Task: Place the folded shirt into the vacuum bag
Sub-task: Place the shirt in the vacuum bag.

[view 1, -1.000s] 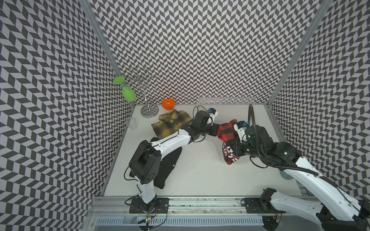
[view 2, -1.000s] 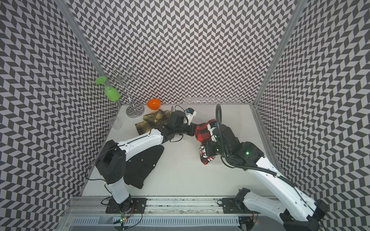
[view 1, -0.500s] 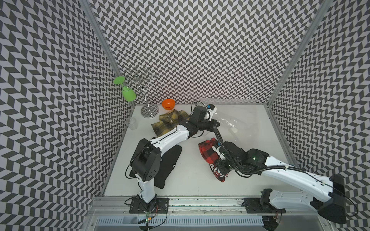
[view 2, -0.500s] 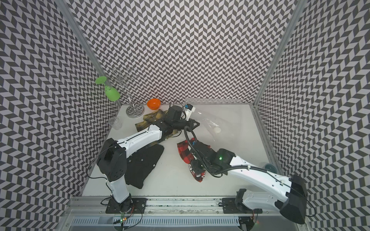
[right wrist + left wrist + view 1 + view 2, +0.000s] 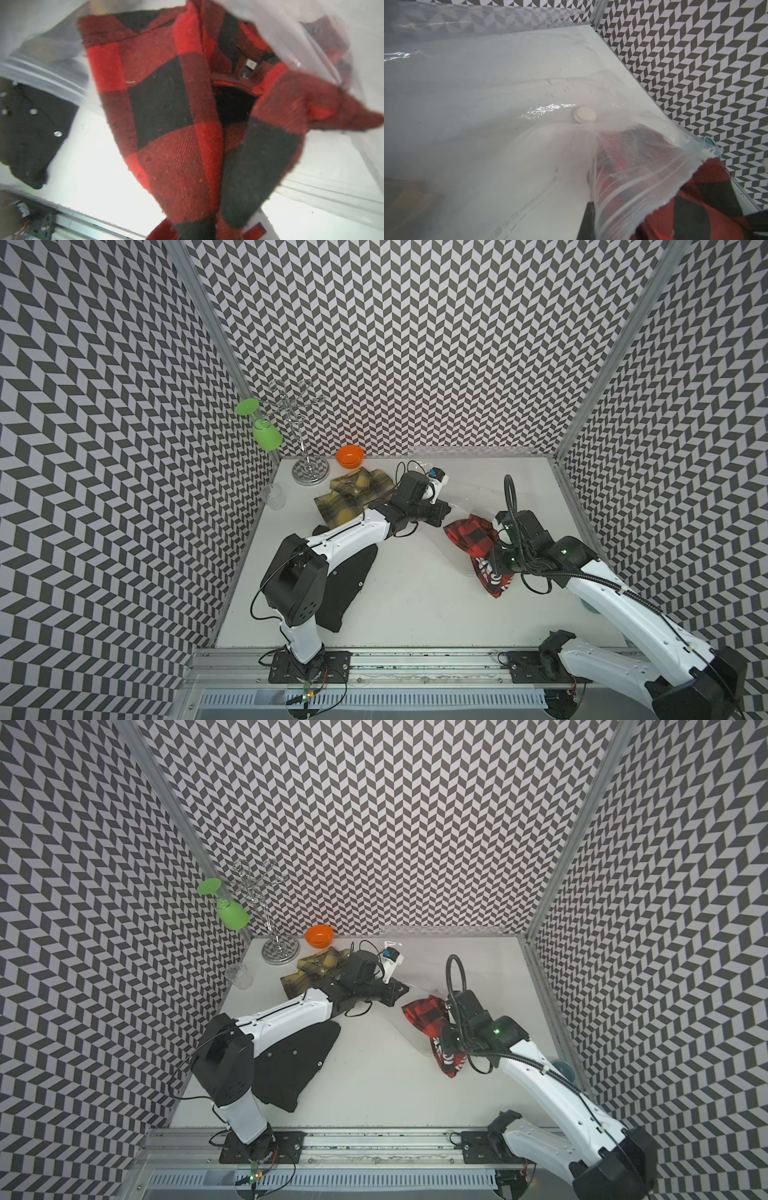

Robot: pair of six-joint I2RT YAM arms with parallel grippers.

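Fingers first: left fingers (image 5: 446,511) pinched fully shut on the zip rim of the vacuum bag (image 5: 641,187), holding that mouth lifted off the counter (image 5: 415,614). Right fingers (image 5: 494,560) buried in cloth in both top views and absent from the right wrist view, so not seen directly. Judged closed on the folded shirt (image 5: 471,531), going by the bunched, hanging red-and-black plaid there.

Insertion step, partway through. At lower right of the left wrist view: part of the shirt dimly red behind the plastic, past the zip strips, and the rest bare outside the rim. At centre right of both top views: bundle between the two arms, trailing end drooping toward the lower edge. Bag spread over the upper right of the counter, with its round white valve (image 5: 585,117) mid-frame in the left wrist view.

Next, probably: release the bundle from the right fingers while holding the mouth raised and wide. Some risk of cloth snagging the rim and dragging the bag along.

Count:
- three shirts: the red plaid one, a yellow plaid shirt (image 5: 349,502) and a black shirt (image 5: 351,585)
- one bag, one valve
- one orange bowl (image 5: 350,456)
- one green glass (image 5: 268,437) on one wire rack (image 5: 309,472)
- one clear cup (image 5: 273,497)
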